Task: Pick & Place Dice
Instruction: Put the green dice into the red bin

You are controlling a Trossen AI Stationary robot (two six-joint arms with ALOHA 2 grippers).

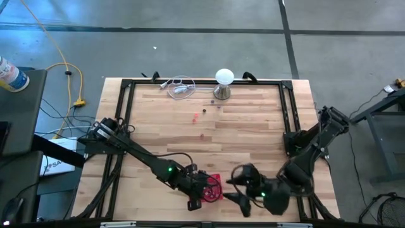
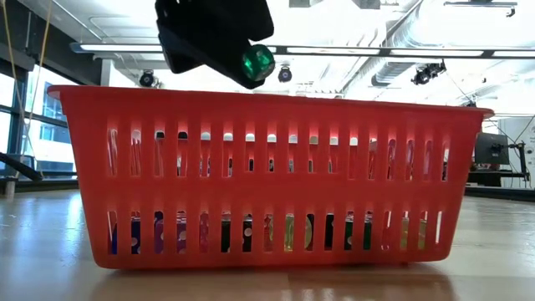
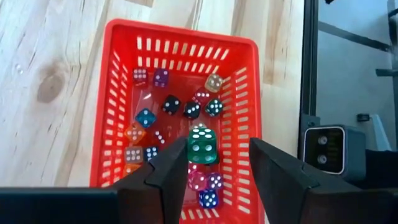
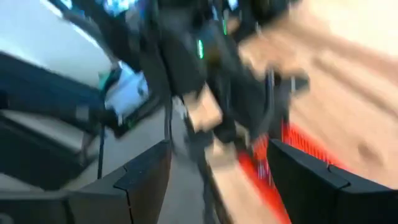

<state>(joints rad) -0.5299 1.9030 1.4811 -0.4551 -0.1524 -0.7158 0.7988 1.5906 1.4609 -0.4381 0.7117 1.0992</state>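
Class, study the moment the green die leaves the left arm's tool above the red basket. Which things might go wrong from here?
1. The green die sits between the open left tool fingers above the basket; it may bounce off the dice already inside and hop over the rim.
2. The right tool is moving fast, open, close beside the basket, so the arms might clash.
3. Stray dice remain far off on the table.

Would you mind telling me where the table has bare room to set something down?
Free: the wooden table's middle, between the white ball-topped stand and the red basket. Crowded: the near edge, with basket, left gripper and right gripper.
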